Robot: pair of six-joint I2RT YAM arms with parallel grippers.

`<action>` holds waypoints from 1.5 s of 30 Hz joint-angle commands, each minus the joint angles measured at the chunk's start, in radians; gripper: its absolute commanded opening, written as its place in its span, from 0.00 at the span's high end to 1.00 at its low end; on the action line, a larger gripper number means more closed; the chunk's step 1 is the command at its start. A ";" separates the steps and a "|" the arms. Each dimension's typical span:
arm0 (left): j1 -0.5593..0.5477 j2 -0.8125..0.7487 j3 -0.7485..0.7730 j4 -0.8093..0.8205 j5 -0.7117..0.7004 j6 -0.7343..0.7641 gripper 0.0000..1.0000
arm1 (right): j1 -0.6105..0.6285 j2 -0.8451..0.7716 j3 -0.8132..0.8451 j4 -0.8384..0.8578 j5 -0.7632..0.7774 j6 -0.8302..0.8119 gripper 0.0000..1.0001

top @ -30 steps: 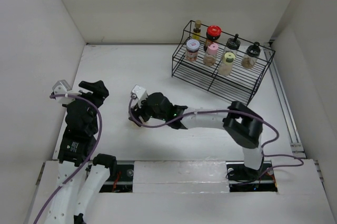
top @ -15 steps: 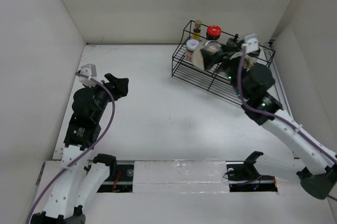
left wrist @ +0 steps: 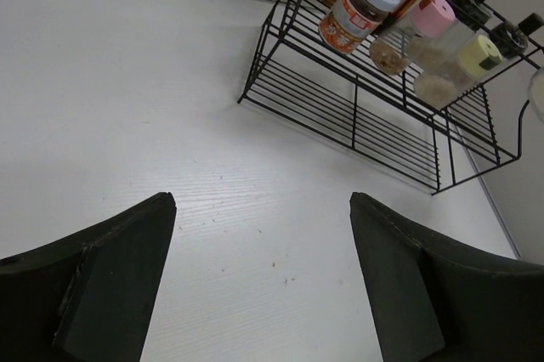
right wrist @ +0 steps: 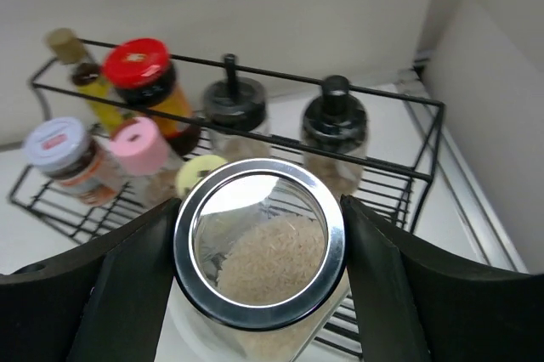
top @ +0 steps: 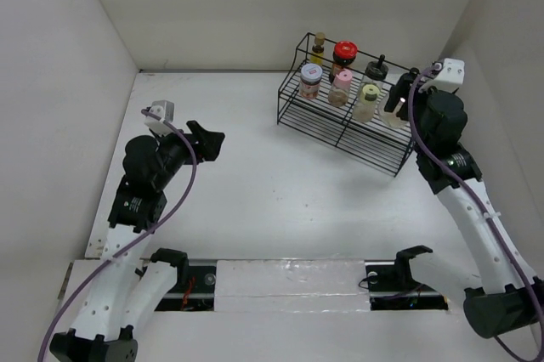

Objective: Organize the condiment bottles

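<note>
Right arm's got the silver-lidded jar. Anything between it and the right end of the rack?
Nothing visible. The silver-lidded jar sits in the right gripper at the rack. The yellow-capped bottle stands beside it and a black-capped dispenser behind, neither in its path.

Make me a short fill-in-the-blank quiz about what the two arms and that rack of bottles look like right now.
1. The right arm's jaws hold a silver-rimmed jar of pale grains, while the left arm's jaws stand open over the table, holding ___.
2. In the black wire rack, the dark bottle wears a ___ cap.
3. Behind the held jar, ___ bottles with black knobbed caps stand in the rack.

Missing words: nothing; red; two.
</note>
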 commanded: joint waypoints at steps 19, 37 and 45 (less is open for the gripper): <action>0.006 0.041 0.002 0.064 0.107 0.031 0.00 | -0.161 0.216 -0.077 0.236 -0.063 0.085 0.43; 0.006 0.041 0.002 0.073 0.107 0.031 0.00 | -0.161 0.210 -0.126 0.269 -0.023 0.094 0.12; 0.006 0.041 0.002 0.073 0.107 0.022 0.00 | -0.142 0.133 -0.105 0.229 -0.042 0.094 0.00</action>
